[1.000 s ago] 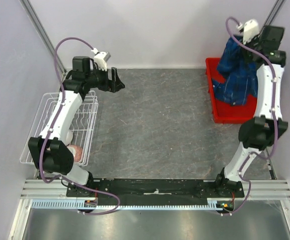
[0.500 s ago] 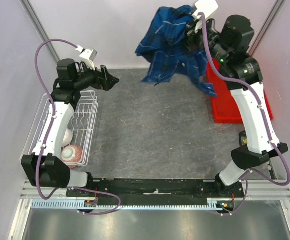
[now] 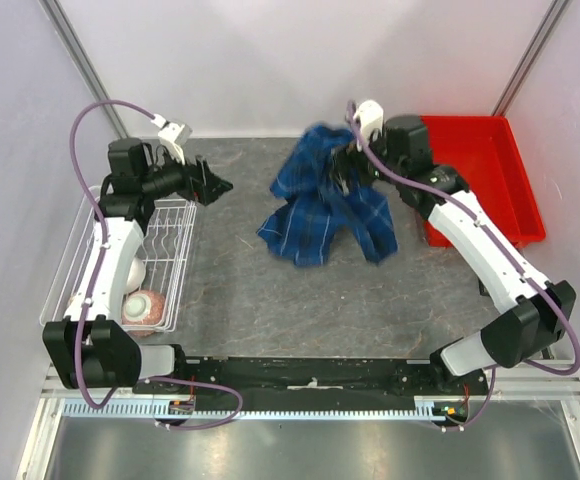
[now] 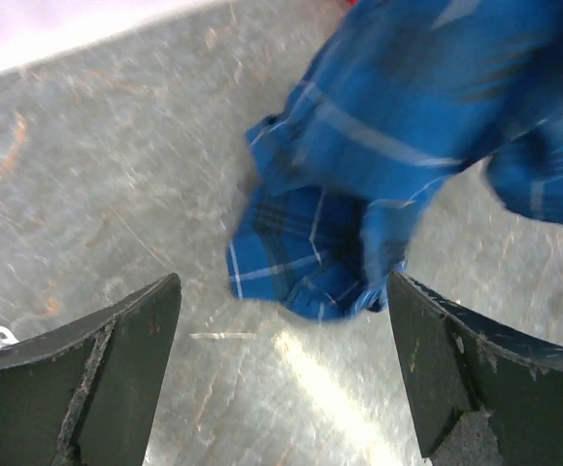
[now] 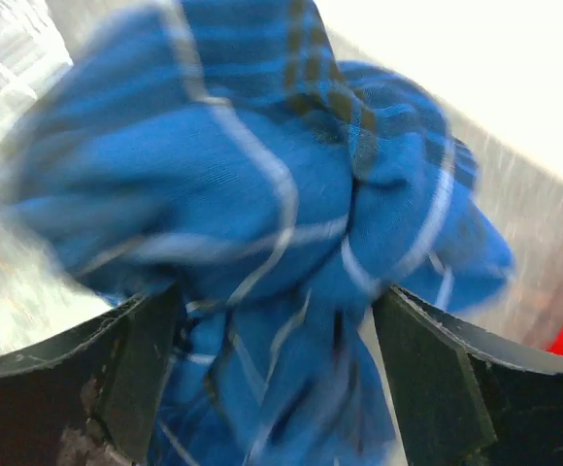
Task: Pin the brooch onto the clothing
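Observation:
The clothing, a blue-and-black plaid shirt, hangs bunched and blurred over the middle of the grey table, its lower folds touching the surface. My right gripper is at the top of the bundle. In the right wrist view its fingers stand wide apart with the shirt loose between them. My left gripper hovers open to the shirt's left, pointing toward it, with nothing between its fingers. The shirt's lower hem lies just beyond them. The brooch is out of view.
A red tray sits at the back right, behind my right arm. A white wire basket stands along the left edge under my left arm, holding a pinkish round object. Metal frame posts rise at both back corners.
My right arm swung the shirt out of the red tray, up and left, then down over the table's middle. Its jaws went from shut on the cloth to wide apart. The left gripper dropped slightly.

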You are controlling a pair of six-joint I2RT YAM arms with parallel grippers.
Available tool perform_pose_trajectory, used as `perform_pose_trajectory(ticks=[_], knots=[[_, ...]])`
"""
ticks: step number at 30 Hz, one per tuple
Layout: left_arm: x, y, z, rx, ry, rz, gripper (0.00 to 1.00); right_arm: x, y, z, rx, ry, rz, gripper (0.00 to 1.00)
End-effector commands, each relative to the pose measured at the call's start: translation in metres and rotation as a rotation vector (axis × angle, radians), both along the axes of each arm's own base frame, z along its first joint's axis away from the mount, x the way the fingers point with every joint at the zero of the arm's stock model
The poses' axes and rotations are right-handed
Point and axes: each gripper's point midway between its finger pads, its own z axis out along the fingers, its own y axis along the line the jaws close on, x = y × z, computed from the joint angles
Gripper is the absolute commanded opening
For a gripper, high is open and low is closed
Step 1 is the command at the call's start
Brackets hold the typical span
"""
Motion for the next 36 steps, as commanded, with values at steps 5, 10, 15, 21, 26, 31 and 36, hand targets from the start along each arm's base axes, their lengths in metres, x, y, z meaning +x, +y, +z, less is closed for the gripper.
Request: perform_pose_trajectory(ticks=[5, 10, 15, 21, 26, 31, 36], knots=[[-0.043, -0.020, -0.063, 0.201, -0.011, -0.291, 0.94, -0.045, -0.061, -0.109, -0.258, 0.309, 0.030, 0.94], [-0.030, -0.045, -0.090, 0.277, 0.012, -0.379, 0.94, -0.047, -0.083, -0.140, -0.288, 0.456, -0.001, 0.95], [0.004, -0.088, -0.106, 0.343, -0.001, -0.444, 0.93, -0.047, -0.111, -0.168, -0.278, 0.582, -0.052, 0.93], [0.072, -0.126, -0.128, 0.319, 0.063, -0.375, 0.93, -0.053, -0.118, -0.179, -0.280, 0.617, -0.074, 0.91], [0.080, -0.151, -0.141, 0.215, 0.135, -0.468, 0.81, -0.055, -0.123, -0.173, -0.279, 0.599, -0.090, 0.90], [0.047, -0.168, -0.125, 0.125, 0.067, -0.595, 0.76, -0.061, -0.126, -0.169, -0.277, 0.592, -0.095, 0.90], [0.044, -0.177, -0.139, 0.092, 0.146, -0.560, 0.84, -0.062, -0.128, -0.172, -0.274, 0.602, -0.098, 0.90]])
